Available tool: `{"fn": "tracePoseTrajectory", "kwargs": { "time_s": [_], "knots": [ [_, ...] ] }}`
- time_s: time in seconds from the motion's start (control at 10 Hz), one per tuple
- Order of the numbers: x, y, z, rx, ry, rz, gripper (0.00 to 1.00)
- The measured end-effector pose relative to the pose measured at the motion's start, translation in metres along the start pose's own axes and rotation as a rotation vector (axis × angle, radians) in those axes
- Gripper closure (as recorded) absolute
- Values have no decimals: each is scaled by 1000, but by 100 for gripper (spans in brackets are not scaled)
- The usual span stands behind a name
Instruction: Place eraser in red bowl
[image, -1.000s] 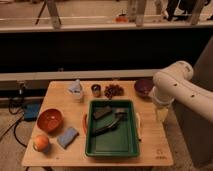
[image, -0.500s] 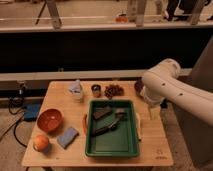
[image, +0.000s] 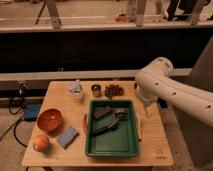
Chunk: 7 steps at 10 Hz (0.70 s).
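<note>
Swung leftward over the past second, the robot's white arm (image: 165, 86) now looms over the right rear corner of the bench (image: 150, 150). Its gripper (image: 146, 107) hangs just right of the green tray (image: 112, 150); whether it is released or clenched cannot be told. The eraser (image: 102, 113) lies in the tray's rear left, beside a dark handled tool (image: 113, 124), well apart from the red bowl (image: 50, 120).

The eraser (image: 102, 113) lies at the back-left of the green tray (image: 111, 149). The red bowl (image: 49, 120) sits near the left edge of the table (image: 60, 93), well apart. The gripper (image: 146, 108) hangs near the right edge, beside the tray.
</note>
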Motion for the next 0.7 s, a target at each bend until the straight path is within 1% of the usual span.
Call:
{"fn": "tracePoseTrajectory", "kwargs": {
  "time_s": [0.1,0.4,0.7],
  "knots": [
    [-13,-8,-1,8,3,-34,20],
    [-23,-18,-5,22,15,-113,20],
    [-38,-30,-6,45,20,-162,20]
  ]
}}
